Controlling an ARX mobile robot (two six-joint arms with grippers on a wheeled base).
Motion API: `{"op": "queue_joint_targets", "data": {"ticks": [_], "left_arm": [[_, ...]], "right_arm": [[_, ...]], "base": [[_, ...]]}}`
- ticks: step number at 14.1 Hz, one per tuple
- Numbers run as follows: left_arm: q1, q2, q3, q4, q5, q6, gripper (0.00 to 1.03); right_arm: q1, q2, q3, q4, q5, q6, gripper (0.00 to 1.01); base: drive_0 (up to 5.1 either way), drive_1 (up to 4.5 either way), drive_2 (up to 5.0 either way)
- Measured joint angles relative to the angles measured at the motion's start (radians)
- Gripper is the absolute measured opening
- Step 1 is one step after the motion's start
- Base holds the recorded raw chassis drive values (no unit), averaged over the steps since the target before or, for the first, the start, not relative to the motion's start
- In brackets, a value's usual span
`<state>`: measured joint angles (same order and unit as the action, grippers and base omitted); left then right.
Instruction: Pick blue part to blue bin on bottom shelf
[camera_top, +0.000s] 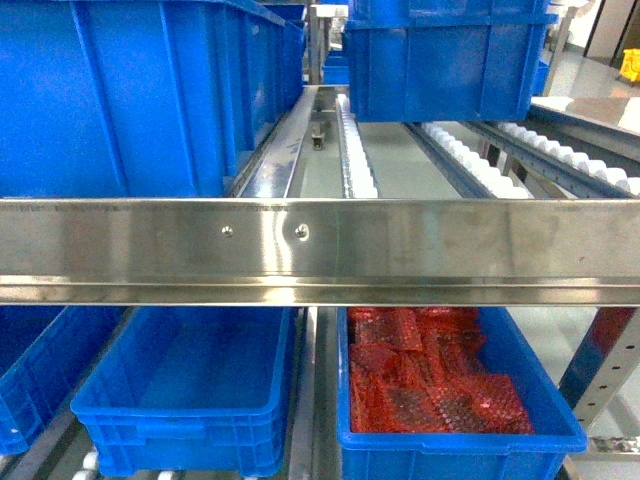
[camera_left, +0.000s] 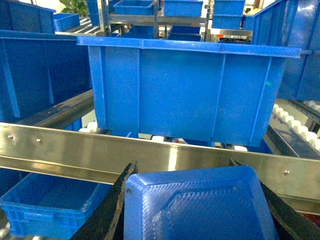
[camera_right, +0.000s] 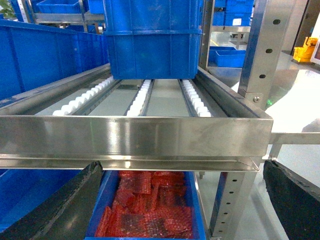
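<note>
Blue part (camera_left: 200, 205) clamped between left gripper (camera_left: 197, 200) fingers; right gripper (camera_right: 180, 200) spread, empty.

A shiny steel front rail (camera_top: 320, 250) ran across the whole head view, barring any straight reach to the lower tier; passage lay only in the gap beneath it. Below, an open blue bin (camera_top: 190, 390) offered bare floor space, while the neighbouring bin (camera_top: 455, 435) was filled with red bubble-wrapped packets (camera_top: 430, 385). Above the rail, large blue crates (camera_top: 130, 90) blocked the left lane and the back of the right; between them white roller tracks (camera_top: 355, 150) lay uncovered; a perforated upright (camera_top: 610, 365) closed the right side.
</note>
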<state>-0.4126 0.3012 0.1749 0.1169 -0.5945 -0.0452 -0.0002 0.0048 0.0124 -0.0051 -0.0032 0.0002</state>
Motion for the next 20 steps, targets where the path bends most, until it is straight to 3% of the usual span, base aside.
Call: {"op": "queue_joint_targets", "data": {"ticks": [20], "left_arm": [[0.000,0.000,0.000,0.000,0.000,0.000,0.43]], "right_arm": [[0.000,0.000,0.000,0.000,0.003,0.002,0.98]], "base": [[0.0,0.00,0.0]]}}
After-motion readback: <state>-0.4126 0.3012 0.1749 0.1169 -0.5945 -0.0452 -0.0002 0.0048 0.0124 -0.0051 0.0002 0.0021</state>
